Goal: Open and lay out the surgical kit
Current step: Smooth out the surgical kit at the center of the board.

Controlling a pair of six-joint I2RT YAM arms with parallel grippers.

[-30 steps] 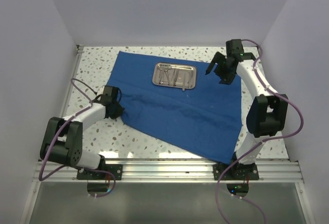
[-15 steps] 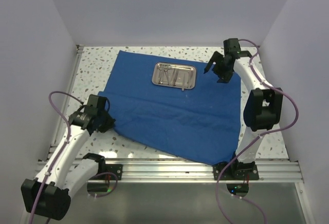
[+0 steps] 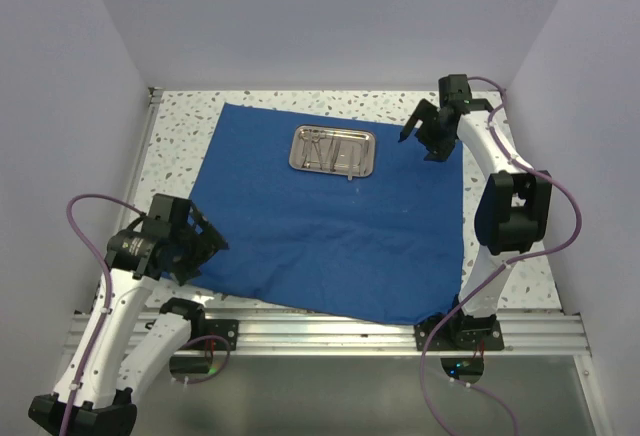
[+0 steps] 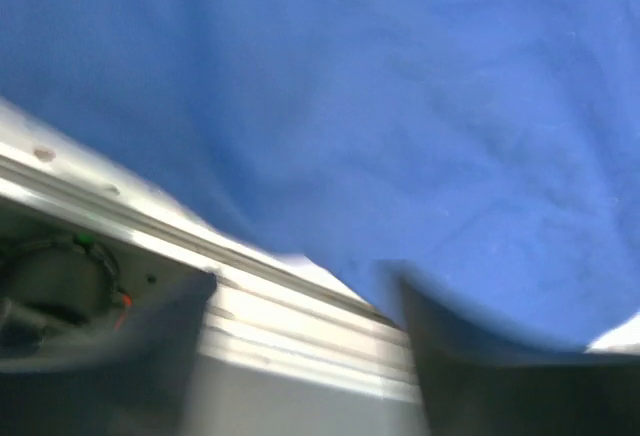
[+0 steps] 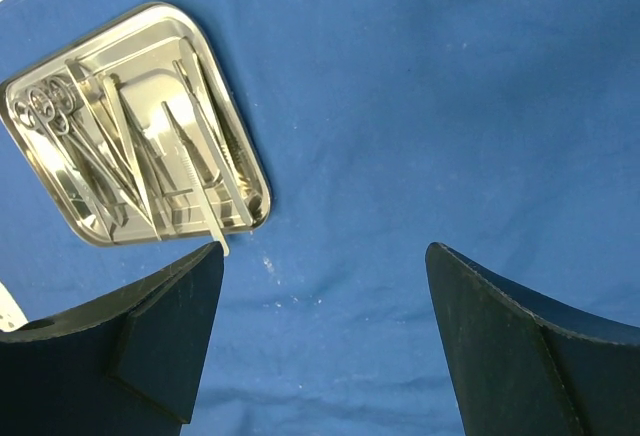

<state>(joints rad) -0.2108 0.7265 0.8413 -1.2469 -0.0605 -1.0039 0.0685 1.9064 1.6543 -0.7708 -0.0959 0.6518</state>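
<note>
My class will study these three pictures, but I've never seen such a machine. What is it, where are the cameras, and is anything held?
Two robot arms are bolted at the near edge of a speckled table. The wide picture looks down from above and behind; the other two come from wrist cameras, so the dark shapes below are each arm's own fingers. A blue cloth lies spread out, with a steel tray of instruments on it. The left gripper is by the cloth's near left corner, the right gripper over its far right part. Both are open, holding nothing.
</note>
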